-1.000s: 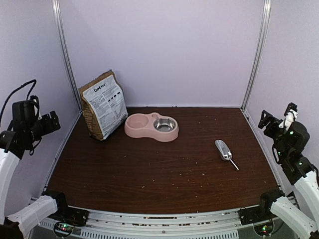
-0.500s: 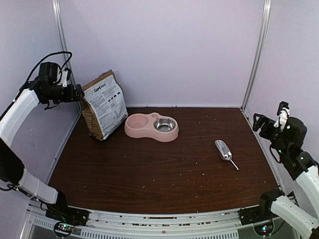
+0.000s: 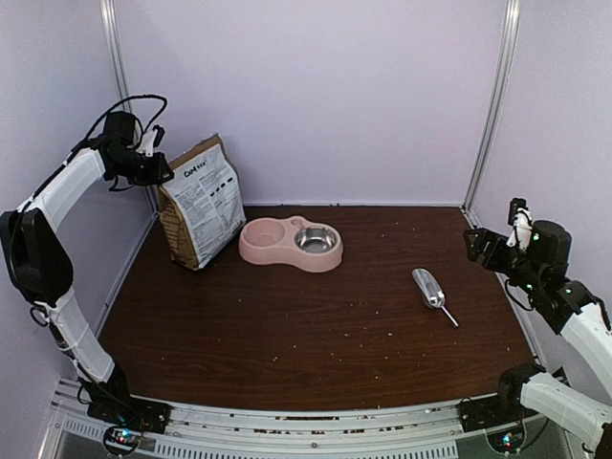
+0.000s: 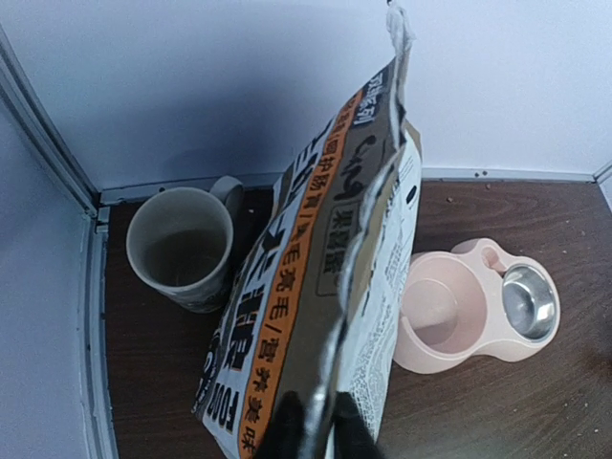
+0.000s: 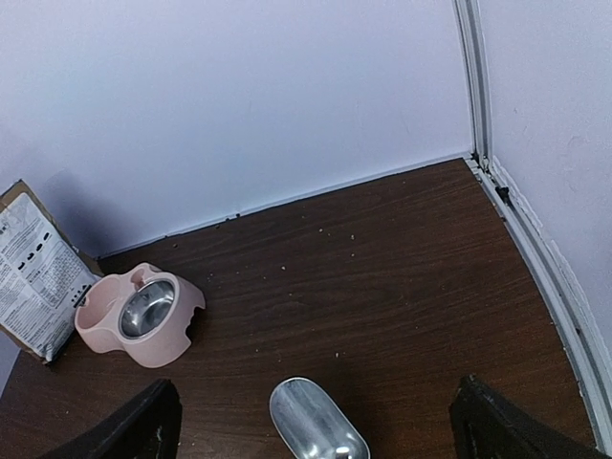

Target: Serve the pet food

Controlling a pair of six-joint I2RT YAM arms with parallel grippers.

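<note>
A tan paper bag [image 3: 203,203] with a white printed label stands upright at the back left. My left gripper [image 3: 161,172] is shut on its torn top edge; in the left wrist view the two black fingertips [image 4: 287,430] pinch the bag's [image 4: 316,277] rim. The pet food is hidden; only tiny crumbs dot the tabletop. A pink double bowl [image 3: 290,242] with a steel insert sits right of the bag and looks empty [image 4: 449,306]. My right gripper [image 3: 476,245] hangs open at the right, above a metal scoop [image 5: 316,426] lying on the table [image 3: 432,290].
A grey mug [image 4: 182,247] stands in the back-left corner behind the bag. White walls with metal posts [image 3: 490,105] enclose the dark wooden table [image 3: 287,335] on three sides. The arm bases and a rail run along the near edge.
My left arm swung up from the left side to the bag's top and shut on its edge. My right arm lowered and reached slightly inward; its jaws stayed open.
</note>
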